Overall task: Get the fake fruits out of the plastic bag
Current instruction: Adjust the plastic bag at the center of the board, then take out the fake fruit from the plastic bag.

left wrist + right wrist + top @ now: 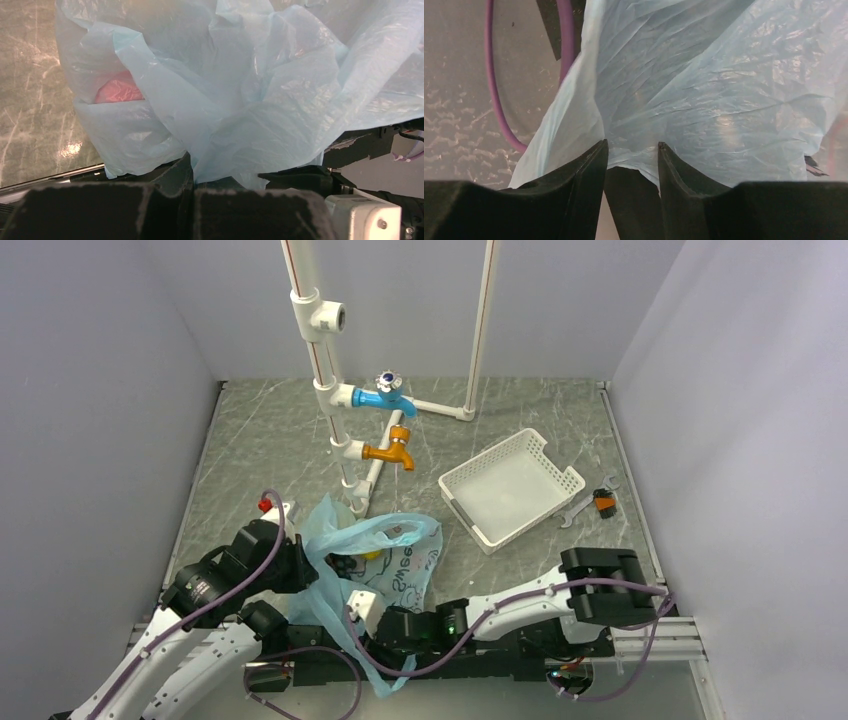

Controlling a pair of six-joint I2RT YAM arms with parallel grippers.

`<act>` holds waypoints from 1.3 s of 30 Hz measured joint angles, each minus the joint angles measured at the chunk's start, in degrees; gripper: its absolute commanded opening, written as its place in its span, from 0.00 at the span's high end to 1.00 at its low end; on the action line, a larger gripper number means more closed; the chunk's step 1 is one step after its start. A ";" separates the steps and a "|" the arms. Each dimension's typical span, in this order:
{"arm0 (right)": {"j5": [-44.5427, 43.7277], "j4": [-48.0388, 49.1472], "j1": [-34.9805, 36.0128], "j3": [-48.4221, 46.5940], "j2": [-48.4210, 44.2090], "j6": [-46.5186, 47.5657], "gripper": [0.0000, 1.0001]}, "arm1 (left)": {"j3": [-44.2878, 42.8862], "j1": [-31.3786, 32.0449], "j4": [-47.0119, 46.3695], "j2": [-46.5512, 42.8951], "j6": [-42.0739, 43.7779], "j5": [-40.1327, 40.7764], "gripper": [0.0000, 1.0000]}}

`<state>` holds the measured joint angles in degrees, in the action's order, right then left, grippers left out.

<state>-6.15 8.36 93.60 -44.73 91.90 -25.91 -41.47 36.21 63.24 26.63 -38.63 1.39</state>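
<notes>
The left pincer (192,172) is clamped on a fold of the blue bag (260,100), seemingly to lift one side so the mouth gapes. The right pincer (631,150), jaws a little apart, sits at the bag's lower edge, perhaps to pin it, though I cannot tell if it nips any film. A red fruit (119,90) shows through the film just beyond the left pincer, to its left, while dark grapes (345,565) and a yellow fruit (372,553) lie in the open mouth, all inside the bag on the table (270,440).
</notes>
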 measured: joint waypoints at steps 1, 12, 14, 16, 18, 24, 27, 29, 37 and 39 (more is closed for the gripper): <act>-0.48 -0.63 0.48 0.00 0.09 0.02 0.53 | 0.00 0.00 0.00 0.07 0.00 0.00 1.00; -15.41 -5.18 -0.09 0.00 -17.11 3.63 0.30 | 0.00 0.00 -0.02 0.35 0.02 0.00 1.00; -17.90 -5.18 -0.55 0.00 -18.16 4.66 0.29 | 0.00 0.00 0.00 0.35 0.02 0.00 1.00; -19.47 -5.42 -1.84 -0.17 -17.53 5.38 0.29 | 0.00 0.00 0.00 0.35 0.00 0.00 1.00; -20.63 -5.81 -4.22 -1.14 -15.30 5.53 0.29 | 0.00 0.00 -0.02 0.35 0.00 0.02 1.00; -20.61 -6.99 -13.70 -7.89 -4.52 3.21 0.20 | 0.00 0.00 0.00 0.35 0.00 0.02 1.00; -20.96 -7.80 -15.23 -11.78 0.37 2.47 0.16 | 0.00 0.00 0.00 0.37 -0.02 0.04 1.00; -21.11 -7.87 -15.21 -13.97 2.99 2.21 0.15 | 0.00 0.00 0.00 0.50 -0.02 0.04 1.00; -25.46 -6.82 -16.57 -15.96 9.49 2.99 0.12 | 0.00 0.00 0.00 0.59 -0.07 0.26 1.00; -26.58 -5.64 -17.11 -15.96 10.64 3.63 0.12 | 0.00 0.00 0.00 0.46 -0.11 0.35 1.00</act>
<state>-32.73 2.72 76.49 -60.69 102.54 -22.28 -41.47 36.21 63.24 27.09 -38.74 1.74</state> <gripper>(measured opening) 0.880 0.012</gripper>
